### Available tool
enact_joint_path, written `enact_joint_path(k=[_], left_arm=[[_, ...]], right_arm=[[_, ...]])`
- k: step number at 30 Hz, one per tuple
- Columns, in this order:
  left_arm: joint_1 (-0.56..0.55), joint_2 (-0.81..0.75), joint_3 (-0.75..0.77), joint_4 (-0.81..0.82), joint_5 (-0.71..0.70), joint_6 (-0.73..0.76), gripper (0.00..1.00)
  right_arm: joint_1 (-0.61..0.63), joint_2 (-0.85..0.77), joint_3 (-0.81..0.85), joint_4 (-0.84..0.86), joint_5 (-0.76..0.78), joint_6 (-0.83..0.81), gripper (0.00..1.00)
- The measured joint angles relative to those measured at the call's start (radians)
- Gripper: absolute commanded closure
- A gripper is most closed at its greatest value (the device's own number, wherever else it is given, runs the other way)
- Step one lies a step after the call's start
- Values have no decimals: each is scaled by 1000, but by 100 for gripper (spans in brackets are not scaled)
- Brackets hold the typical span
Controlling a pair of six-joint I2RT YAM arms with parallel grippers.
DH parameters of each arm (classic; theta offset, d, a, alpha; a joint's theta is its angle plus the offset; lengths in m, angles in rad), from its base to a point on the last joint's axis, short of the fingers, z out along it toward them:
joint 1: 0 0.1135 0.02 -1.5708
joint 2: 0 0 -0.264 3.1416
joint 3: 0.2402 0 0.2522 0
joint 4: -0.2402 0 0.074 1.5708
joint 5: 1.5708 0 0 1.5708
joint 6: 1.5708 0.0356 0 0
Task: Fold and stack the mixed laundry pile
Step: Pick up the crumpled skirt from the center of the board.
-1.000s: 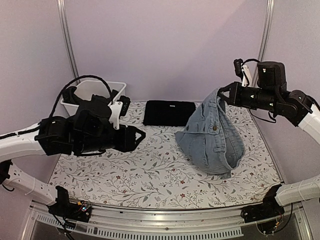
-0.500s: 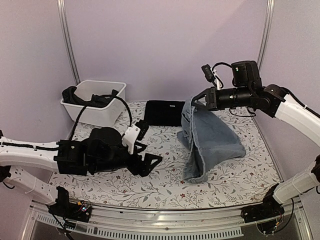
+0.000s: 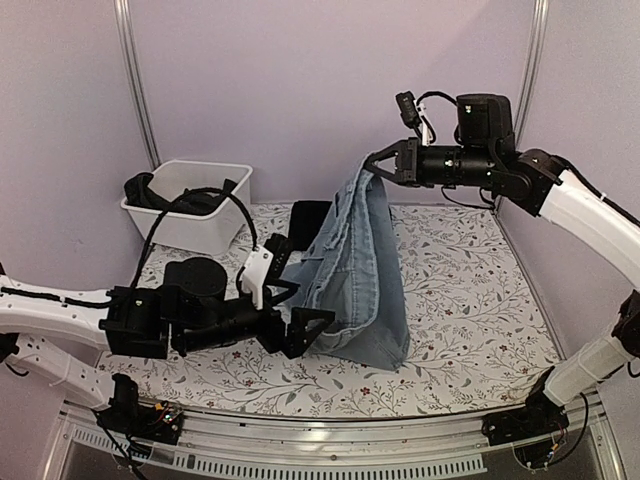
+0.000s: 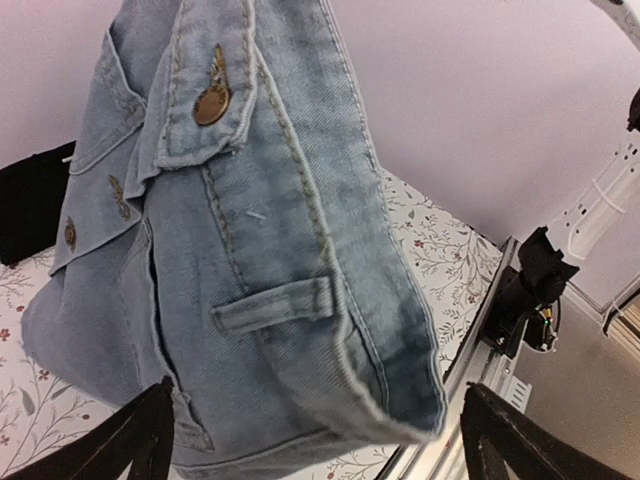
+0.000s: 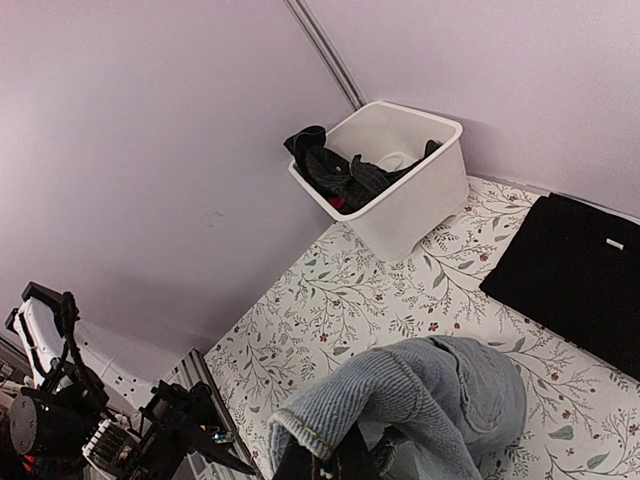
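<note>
Denim jacket hanging up
Right gripper [image 3: 374, 165] pinches the jacket's top; left gripper [image 3: 302, 312] gapes wide at its lower edge. Black cloth [image 3: 305, 215] behind it is mostly hidden.

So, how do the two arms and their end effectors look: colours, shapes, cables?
The left arm and the right arm have white tubular links and black joint housings. The left end effector and the right end effector are black, with two tapering fingers each. A black cable loops over each wrist.
</note>
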Motion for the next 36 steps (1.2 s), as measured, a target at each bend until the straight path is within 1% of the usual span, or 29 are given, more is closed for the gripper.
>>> enact_joint_path(k=[4, 8, 10, 13, 16, 19, 23, 26, 30, 32, 36], left_arm=[[-2, -5, -53, 4, -50, -20, 0], [-14, -16, -135, 47, -77, -9, 0], [-50, -10, -182, 109, -109, 21, 0], [-113, 48, -196, 179, -168, 77, 0], [-167, 172, -177, 259, -262, 163, 0], [-190, 285, -151, 324, -349, 246, 0], [-192, 347, -138, 451, -441, 357, 0], [-192, 397, -113, 595, -504, 453, 0], [-195, 528, -54, 790, -557, 615, 0], [-195, 602, -35, 897, -571, 712, 0], [-195, 682, -23, 1056, -611, 858, 0]], right_arm=[[0, 50, 0, 3, 30, 25, 100], [0, 58, 0, 0, 76, 42, 100], [0, 58, 0, 4, 99, 50, 100], [0, 58, 0, 3, 131, 66, 100], [0, 58, 0, 7, 159, 94, 100], [3, 58, 0, 16, 188, 136, 100], [43, 58, 0, 32, 277, 187, 100], [97, 58, 0, 56, 349, 225, 100], [141, 58, 10, 77, 402, 286, 100], [155, 60, 35, 77, 427, 313, 100], [175, 66, 95, 105, 466, 354, 100]])
